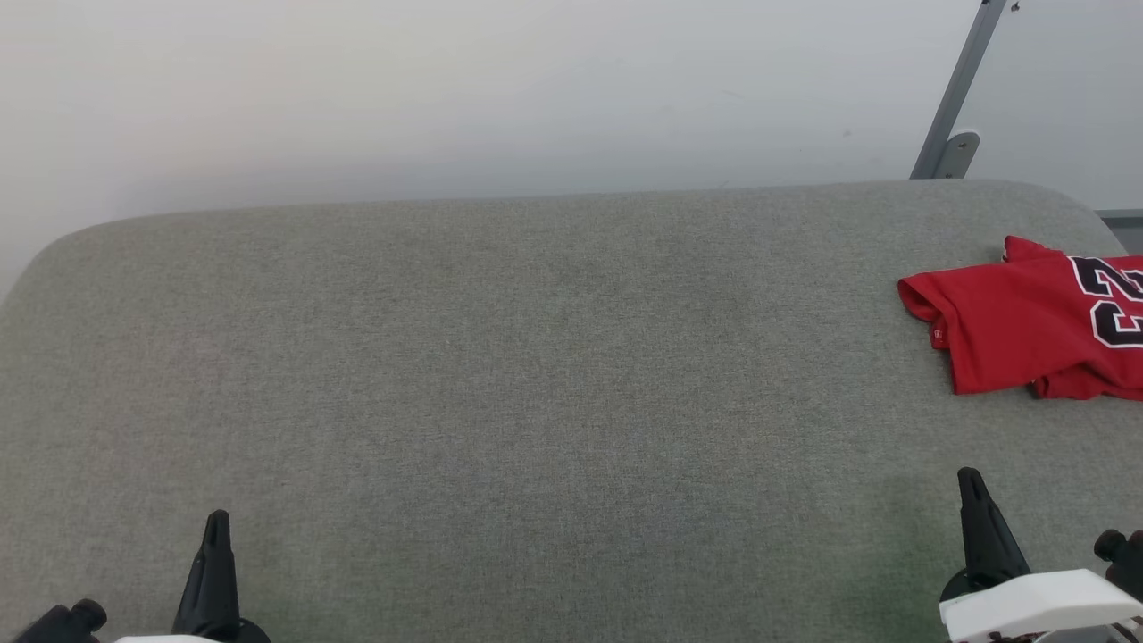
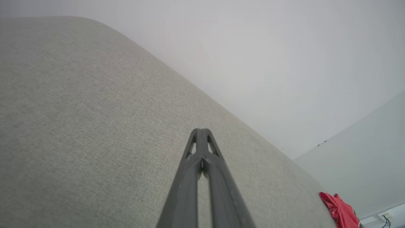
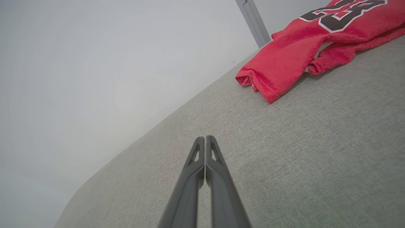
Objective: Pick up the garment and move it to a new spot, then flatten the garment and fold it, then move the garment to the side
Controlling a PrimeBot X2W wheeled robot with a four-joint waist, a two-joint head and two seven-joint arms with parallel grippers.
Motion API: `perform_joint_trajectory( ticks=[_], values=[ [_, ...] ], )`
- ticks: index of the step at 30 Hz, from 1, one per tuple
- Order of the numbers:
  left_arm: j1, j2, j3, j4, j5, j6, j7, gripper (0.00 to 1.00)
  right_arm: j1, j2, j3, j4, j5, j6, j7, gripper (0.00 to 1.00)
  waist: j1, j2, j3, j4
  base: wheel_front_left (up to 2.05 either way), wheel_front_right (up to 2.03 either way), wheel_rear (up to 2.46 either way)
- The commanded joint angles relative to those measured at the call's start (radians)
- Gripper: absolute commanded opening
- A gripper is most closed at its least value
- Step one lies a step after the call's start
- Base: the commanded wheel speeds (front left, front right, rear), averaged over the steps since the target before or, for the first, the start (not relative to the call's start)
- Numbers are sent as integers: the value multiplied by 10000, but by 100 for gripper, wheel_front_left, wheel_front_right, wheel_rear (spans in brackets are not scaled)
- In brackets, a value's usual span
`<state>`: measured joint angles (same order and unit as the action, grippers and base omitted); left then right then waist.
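Observation:
The garment (image 1: 1027, 326), a red shirt with a black white-outlined number, lies folded at the far right of the grey fabric table (image 1: 536, 375), partly cut off by the head view's right edge. It also appears as the garment (image 3: 303, 47) at the upper right of the right wrist view and as a small red patch, the garment (image 2: 340, 210), at the lower right of the left wrist view. My left gripper (image 1: 214, 522) is shut and empty near the table's front left. My right gripper (image 1: 971, 482) is shut and empty at the front right, well short of the shirt.
A grey metal strut (image 1: 955, 89) leans against the pale wall behind the table's back right corner. The table's rounded back edge (image 1: 571, 198) runs the full width. Dark cables and a socket (image 2: 384, 218) sit on a white strip beyond the table.

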<state>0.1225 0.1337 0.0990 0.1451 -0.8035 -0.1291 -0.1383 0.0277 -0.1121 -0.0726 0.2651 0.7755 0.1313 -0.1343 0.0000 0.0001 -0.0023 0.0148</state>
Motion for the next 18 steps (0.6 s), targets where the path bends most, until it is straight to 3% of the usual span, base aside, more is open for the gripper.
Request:
perform_joint_trajectory(
  ticks=[1, 18],
  values=[
    [-291, 59, 46, -71, -339, -7, 94, 0, -290, -6, -67, -160, 362, -2, 93, 0, 0, -1, 1, -2, 0, 0, 0],
    [-784, -143, 62, 173, -2176, -11, 660, 0, -555, 142, -151, -186, 2246, -3, 663, 0, 0, -1, 10, -26, 0, 0, 0]
  ],
)
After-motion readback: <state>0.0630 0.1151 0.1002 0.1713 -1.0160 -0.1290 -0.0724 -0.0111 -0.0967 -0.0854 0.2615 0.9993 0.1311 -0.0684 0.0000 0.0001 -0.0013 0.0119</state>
